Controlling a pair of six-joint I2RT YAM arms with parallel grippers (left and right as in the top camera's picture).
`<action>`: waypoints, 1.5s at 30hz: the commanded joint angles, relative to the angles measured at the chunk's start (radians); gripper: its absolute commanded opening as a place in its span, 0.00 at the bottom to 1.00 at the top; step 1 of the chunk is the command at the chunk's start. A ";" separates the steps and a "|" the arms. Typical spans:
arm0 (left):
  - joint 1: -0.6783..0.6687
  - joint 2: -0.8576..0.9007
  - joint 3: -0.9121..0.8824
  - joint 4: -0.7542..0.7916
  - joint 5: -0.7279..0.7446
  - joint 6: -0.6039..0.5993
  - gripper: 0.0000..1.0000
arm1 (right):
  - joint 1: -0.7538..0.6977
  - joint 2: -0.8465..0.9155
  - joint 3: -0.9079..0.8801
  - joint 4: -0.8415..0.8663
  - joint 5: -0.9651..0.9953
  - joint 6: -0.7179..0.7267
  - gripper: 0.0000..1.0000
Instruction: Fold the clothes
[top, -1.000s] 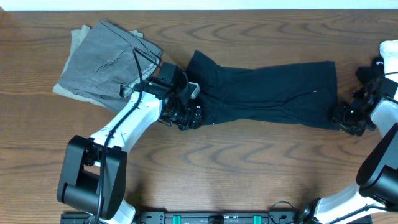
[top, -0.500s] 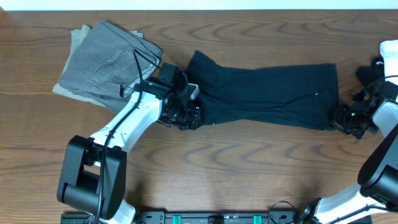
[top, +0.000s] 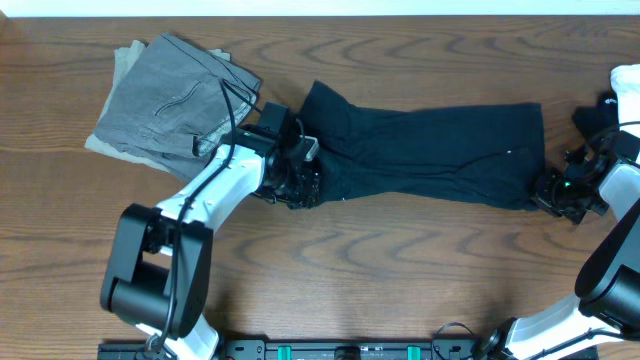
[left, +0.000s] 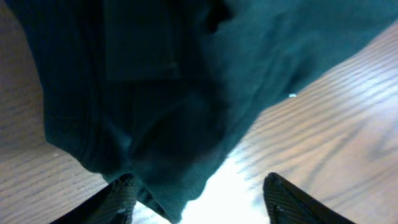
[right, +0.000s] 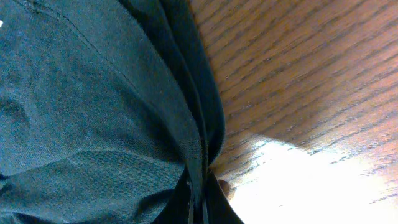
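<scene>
The black T-shirt (top: 430, 150) lies folded into a long band across the middle of the wooden table. My left gripper (top: 303, 187) is at its left end, near the front corner. In the left wrist view the jaws (left: 199, 199) are open, with a fold of the black T-shirt (left: 155, 93) reaching between them. My right gripper (top: 553, 190) is at the shirt's right front corner. In the right wrist view its jaws (right: 202, 199) are shut on the edge of the black T-shirt (right: 93, 112).
A folded grey garment (top: 170, 95) lies at the back left, close behind my left arm. A white cloth (top: 628, 85) shows at the right edge. Bare wood table (top: 400, 270) lies in front of the shirt.
Hardly anything has moved. The right gripper shifted slightly along the shirt's right corner. The left arm's base joint turned a little.
</scene>
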 joint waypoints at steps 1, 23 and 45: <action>0.003 0.041 -0.008 -0.001 -0.038 0.014 0.63 | -0.010 0.002 -0.006 -0.004 -0.009 0.003 0.01; 0.125 0.004 -0.005 -0.007 -0.076 -0.021 0.06 | -0.066 0.002 -0.006 -0.079 0.207 0.088 0.02; 0.149 -0.028 0.055 -0.112 -0.076 -0.019 0.50 | -0.095 -0.063 0.073 -0.168 0.154 0.086 0.50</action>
